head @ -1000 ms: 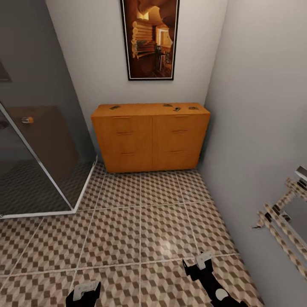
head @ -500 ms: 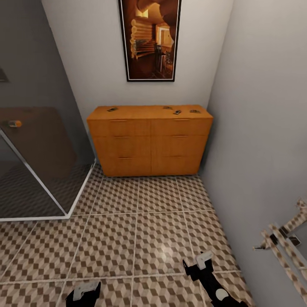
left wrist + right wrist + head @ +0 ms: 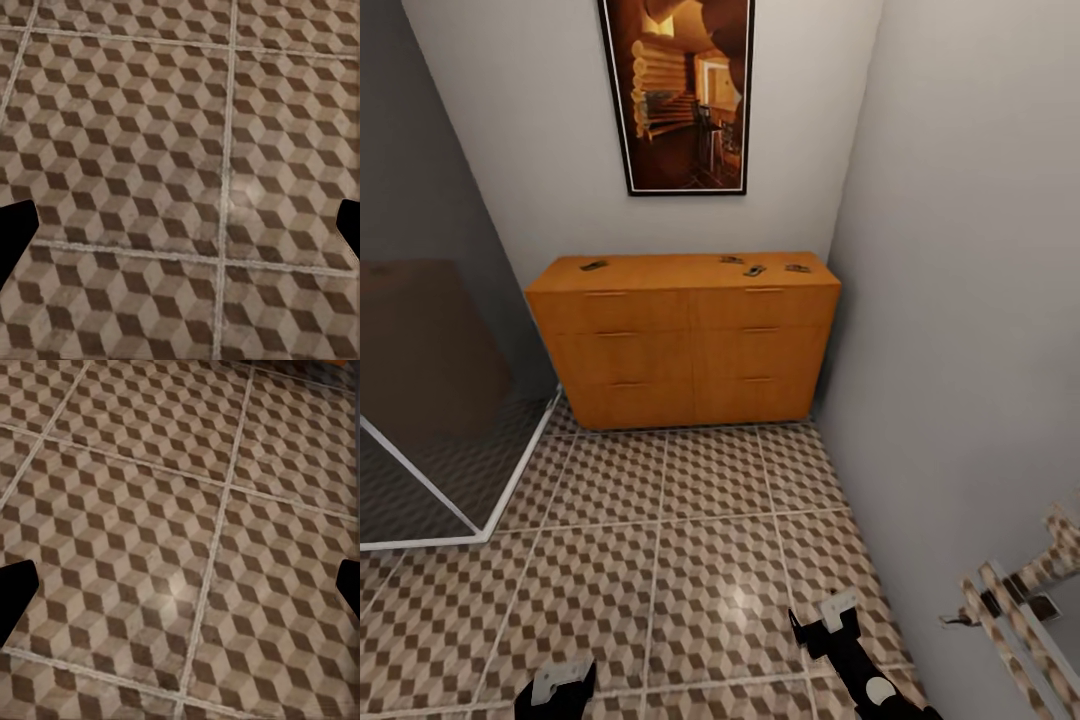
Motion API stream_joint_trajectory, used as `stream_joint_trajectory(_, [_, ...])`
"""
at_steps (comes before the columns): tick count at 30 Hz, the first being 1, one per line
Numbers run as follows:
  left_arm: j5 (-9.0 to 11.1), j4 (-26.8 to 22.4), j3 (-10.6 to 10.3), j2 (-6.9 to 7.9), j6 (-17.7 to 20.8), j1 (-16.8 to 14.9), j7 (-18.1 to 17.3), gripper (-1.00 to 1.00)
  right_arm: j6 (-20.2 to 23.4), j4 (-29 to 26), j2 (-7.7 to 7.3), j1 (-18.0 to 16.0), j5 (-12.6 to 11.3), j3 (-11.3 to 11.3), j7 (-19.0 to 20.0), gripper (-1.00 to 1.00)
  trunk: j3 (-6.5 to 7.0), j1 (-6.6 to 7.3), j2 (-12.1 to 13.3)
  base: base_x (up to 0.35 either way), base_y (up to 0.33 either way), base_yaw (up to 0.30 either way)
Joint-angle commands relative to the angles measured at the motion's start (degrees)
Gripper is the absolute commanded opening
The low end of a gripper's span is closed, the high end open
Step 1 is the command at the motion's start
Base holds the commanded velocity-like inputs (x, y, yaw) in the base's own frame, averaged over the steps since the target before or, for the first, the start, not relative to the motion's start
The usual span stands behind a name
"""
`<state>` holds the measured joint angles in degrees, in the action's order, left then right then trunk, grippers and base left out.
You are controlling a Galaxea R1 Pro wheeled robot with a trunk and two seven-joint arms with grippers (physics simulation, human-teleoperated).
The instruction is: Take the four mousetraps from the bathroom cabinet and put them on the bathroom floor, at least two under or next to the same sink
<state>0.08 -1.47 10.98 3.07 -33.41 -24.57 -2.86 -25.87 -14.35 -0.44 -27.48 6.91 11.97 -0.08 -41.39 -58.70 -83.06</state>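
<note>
The orange-brown cabinet stands against the far wall in the head view. Several mousetraps lie on its top: one near the left end, the others toward the right end. The cube-patterned bathroom floor stretches between me and the cabinet. My left gripper and right gripper hang low over the tiles, far short of the cabinet. Each wrist view looks down on bare floor with dark fingertips wide apart, both open and empty. The bathroom sink is out of view.
A glass shower enclosure with a white base rail takes up the left side. A grey wall closes the right, with a patterned rack sticking out low on it. A framed picture hangs above the cabinet.
The whole head view has shifted: the cabinet and the shower now sit further left in the picture, so the camera has moved. Both grippers hold the same posture.
</note>
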Motion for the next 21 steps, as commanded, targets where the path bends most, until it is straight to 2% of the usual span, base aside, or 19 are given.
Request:
stream_joint_trajectory(1, [0.0,0.1,0.4,0.01,-0.2,0.0,-0.3,1.0,-0.1,0.0,0.0,0.0,0.6,-0.2,0.0,1.0,-0.04,-0.02,0.0,0.258,-0.022,-0.012])
stream_joint_trajectory(21, [0.0,0.1,0.4,0.01,-0.2,0.0,-0.3,1.0,-0.1,0.0,0.0,0.0,0.6,-0.2,0.0,1.0,-0.04,-0.02,0.0,0.263,-0.002,-0.001])
